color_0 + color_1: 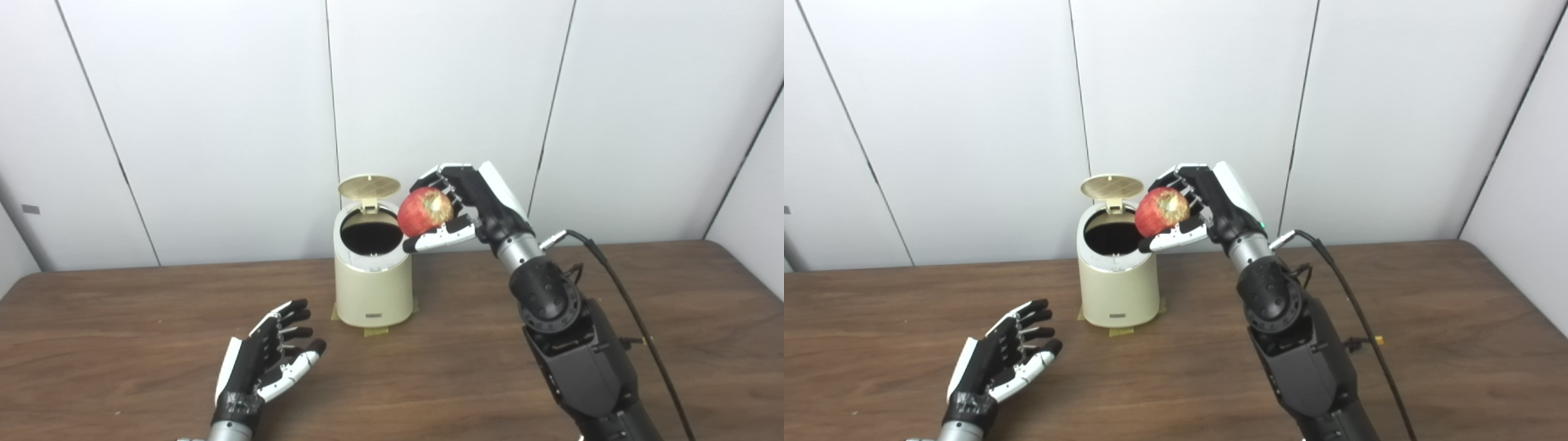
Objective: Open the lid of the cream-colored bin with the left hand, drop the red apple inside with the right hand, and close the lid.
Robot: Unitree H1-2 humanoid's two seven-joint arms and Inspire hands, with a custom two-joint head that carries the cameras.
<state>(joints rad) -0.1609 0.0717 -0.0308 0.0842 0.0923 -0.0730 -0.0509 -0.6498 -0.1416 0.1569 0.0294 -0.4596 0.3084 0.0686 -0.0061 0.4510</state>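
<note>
Left eye view: the right hand [465,202] holds the apple [424,211] raised at the right rim of the bin [372,275], whose lid [369,187] stands tipped up and back, leaving the dark mouth bare. Fingers curl over the fruit from above while the thumb props it from below; the forearm rises steeply from the desk's near right. The bin stands toward the far edge of the desk [122,318], about midway along it, on tape tabs. The drop appears to be the step in hand: the apple seems to overhang only the rim, so the next move likely calls for carrying it a little leftward over the opening before the fingers release. The left hand [269,358] rests low near the front edge, left of the bin and apart from it, fingers spread and holding nothing.
</note>
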